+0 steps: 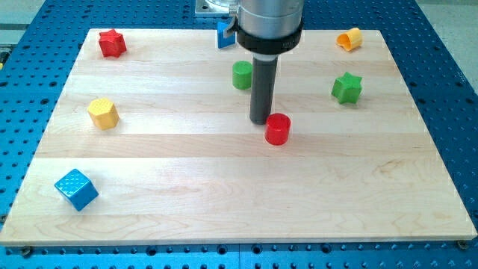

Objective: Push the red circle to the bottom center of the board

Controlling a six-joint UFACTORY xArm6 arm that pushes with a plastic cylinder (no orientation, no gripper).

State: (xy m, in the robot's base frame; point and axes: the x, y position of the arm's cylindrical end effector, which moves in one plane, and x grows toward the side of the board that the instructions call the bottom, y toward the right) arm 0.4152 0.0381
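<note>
Camera view: my tip (pixel 260 122), with no fingers to judge, sits just upper-left of red circle (pixel 278 129).

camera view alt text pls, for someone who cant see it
My tip rests on a wooden board just up and left of the red circle, near the board's middle. Around them lie a green cylinder, green star, red star, yellow hexagon and blue cube.

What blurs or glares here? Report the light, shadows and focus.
Camera view: light is even and soft; the pale wooden board shows no harsh glare. The red circle block, blue cube and yellow hexagonal block look sharp, with faint shadows. My tip sits just up-left of the red circle.
</note>
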